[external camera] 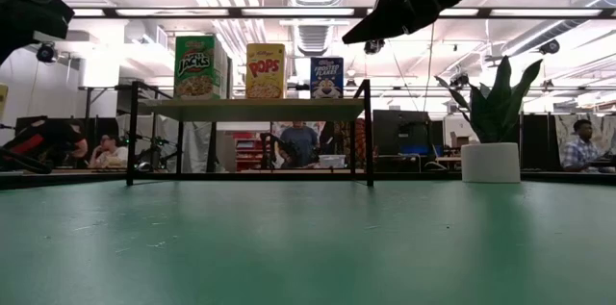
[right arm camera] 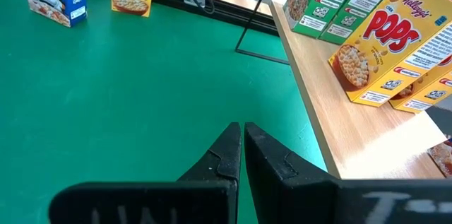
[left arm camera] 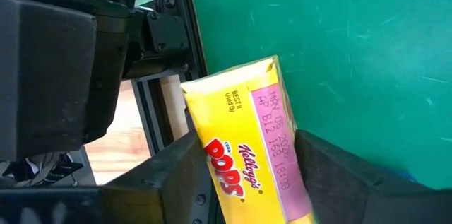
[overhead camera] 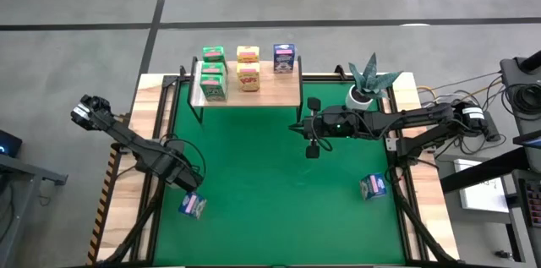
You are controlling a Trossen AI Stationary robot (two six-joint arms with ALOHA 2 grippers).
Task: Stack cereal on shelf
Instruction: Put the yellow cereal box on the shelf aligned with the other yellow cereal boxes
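Left end effector (left arm camera: 247,181) at the counter's left edge, pinching a yellow cereal box (left arm camera: 244,139). Right end effector (right arm camera: 242,143) pressed together, empty, near the shelf (overhead camera: 270,90).

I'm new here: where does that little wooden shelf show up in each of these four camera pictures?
High view: the shelf sits at upper centre.
Low view: left of centre, far back.
Left wrist view: not in it.
Right wrist view: its plank runs along the right side.
Shared landmark: the yellow Pops boxes standing on it.
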